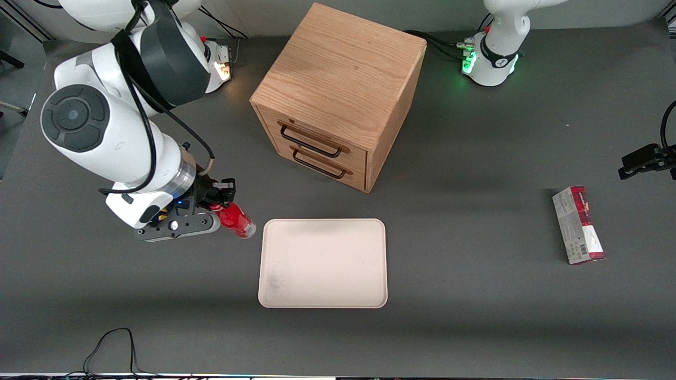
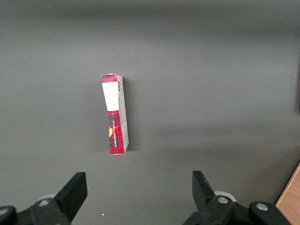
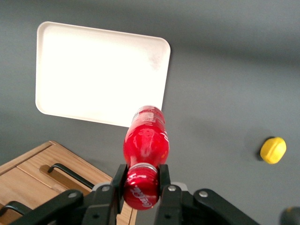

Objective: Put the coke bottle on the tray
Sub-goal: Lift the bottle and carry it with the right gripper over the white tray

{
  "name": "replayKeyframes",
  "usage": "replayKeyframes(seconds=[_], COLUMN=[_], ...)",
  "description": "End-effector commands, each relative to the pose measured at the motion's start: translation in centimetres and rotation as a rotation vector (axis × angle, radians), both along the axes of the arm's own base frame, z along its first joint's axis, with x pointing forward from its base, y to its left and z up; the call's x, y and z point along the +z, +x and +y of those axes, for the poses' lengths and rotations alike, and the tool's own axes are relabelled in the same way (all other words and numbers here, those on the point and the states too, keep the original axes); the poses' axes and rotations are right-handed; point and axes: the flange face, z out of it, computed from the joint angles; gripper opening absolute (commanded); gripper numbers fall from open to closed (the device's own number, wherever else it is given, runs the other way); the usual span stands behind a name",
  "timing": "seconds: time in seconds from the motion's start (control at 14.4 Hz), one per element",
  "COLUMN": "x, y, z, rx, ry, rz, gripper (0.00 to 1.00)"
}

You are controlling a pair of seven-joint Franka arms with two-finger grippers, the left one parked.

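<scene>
The red coke bottle hangs tilted above the table beside the tray's edge that faces the working arm's end. My gripper is shut on its red cap, with a black finger pressed on each side of the neck. The pale beige tray lies flat in front of the drawer cabinet, nearer the front camera, with nothing on it. The bottle's clear base points toward the tray and stands just outside its rim.
A wooden cabinet with two black-handled drawers stands close to the tray. A yellow lump lies on the table near the gripper. A red-and-grey carton lies toward the parked arm's end.
</scene>
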Motion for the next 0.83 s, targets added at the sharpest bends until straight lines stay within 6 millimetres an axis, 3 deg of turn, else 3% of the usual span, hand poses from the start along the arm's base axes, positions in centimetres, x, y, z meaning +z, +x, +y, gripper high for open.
replayKeyframes(seconds=[0.0,0.14,0.35,0.76], x=[-2.1,-6.1,-10.3,-17.2], y=[1.7,3.3,5.0,7.1], z=[0.9,1.4,1.6,2.0], rx=[-0.008,-0.014,-0.019,-0.025], ry=[0.025,0.017,0.008,0.009], rz=[-0.020,-0.011,-0.012,-0.020], gripper=[0.00,0.00,0.00,0.00])
